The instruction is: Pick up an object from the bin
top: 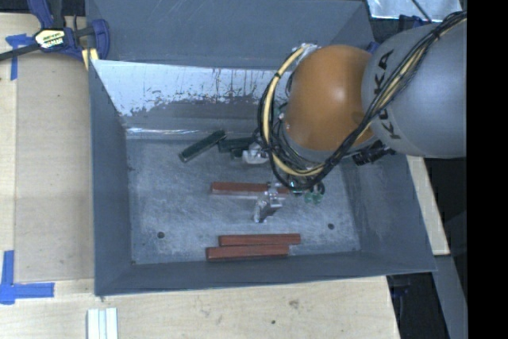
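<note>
My gripper [267, 203] is low in the middle of the bin, showing as a small metal piece below the arm's wrist. It is at the right end of a thin reddish-brown stick [236, 188] that lies flat and runs left from it; whether it touches the stick I cannot tell. A dark green stick [202, 146] lies tilted near the back wall, up and left of the gripper. Just right of it are a small black piece [236, 145] and a pale metal bit [254, 156], partly hidden by the wrist.
Two brown sticks [254, 245] lie side by side along the bin's front wall, below the gripper. The arm with its orange cover and cables hides the bin's right middle. Bare floor lies at the left.
</note>
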Robot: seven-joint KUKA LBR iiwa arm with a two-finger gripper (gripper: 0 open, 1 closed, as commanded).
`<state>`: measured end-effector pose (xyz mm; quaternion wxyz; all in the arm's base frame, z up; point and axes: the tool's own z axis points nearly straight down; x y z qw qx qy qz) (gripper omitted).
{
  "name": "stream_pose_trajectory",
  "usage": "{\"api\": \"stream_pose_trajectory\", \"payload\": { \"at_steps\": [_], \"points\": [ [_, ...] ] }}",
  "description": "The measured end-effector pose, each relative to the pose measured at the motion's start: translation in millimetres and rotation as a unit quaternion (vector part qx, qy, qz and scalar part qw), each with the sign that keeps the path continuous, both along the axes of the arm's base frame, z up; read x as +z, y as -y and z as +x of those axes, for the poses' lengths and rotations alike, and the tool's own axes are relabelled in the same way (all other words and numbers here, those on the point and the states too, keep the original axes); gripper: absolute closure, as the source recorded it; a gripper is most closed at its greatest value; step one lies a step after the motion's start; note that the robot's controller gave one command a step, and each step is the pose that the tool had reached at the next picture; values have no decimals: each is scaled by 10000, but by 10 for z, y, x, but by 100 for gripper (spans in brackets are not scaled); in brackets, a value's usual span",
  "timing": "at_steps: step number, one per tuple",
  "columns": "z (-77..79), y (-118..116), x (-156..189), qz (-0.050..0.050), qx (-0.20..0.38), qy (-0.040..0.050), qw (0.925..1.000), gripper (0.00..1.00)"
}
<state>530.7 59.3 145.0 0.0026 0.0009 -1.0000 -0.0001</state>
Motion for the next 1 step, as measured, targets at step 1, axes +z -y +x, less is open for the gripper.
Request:
{"api": "stream_pose_trajectory", "payload": {
  "at_steps": [1],
  "points": [
    [20,2,37,2,-7,38,10000,0]
  ]
}}
